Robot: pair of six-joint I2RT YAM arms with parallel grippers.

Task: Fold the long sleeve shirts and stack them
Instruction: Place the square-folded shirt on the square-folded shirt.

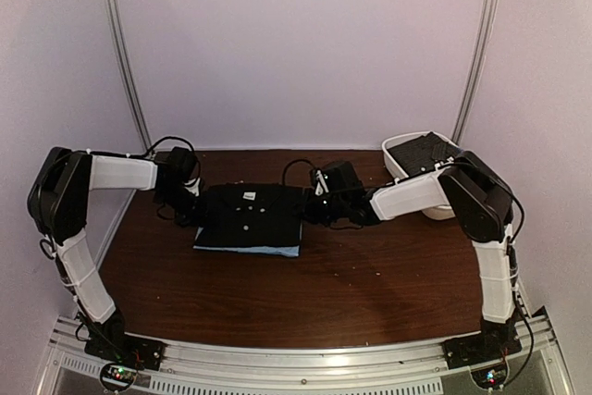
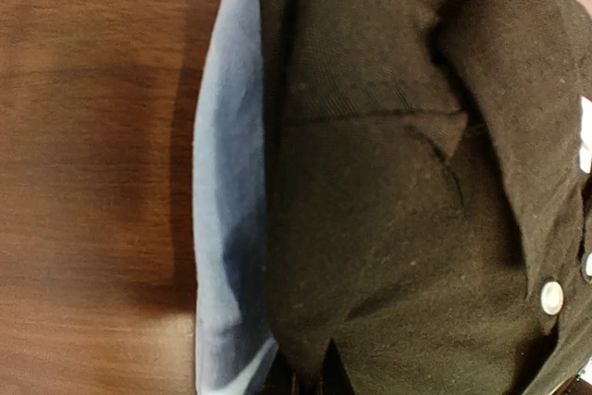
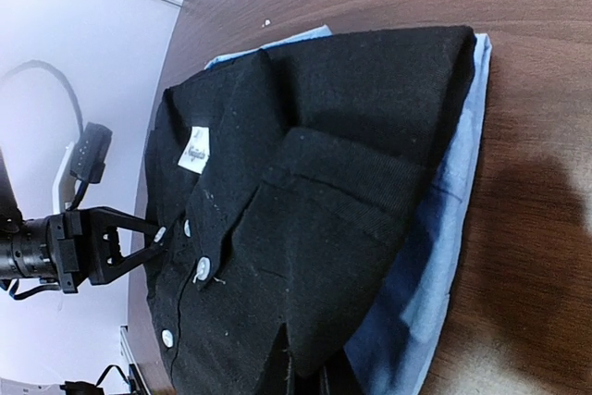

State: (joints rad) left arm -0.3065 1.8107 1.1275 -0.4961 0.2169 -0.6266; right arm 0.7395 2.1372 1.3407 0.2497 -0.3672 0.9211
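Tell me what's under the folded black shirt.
A light blue shirt lies under the black shirt, showing only as a strip along its edges. Its middle is covered, so anything beneath cannot be seen.

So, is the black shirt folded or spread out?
Folded: the black shirt forms a compact rectangle, collar showing, lying on the light blue shirt.

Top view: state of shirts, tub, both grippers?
black shirt: folded, top of the stack
light blue shirt: folded, under the black one, edges showing
white tub: upright, holding dark dotted cloth
left gripper: shut, at the stack's left edge
right gripper: shut, at the stack's right edge
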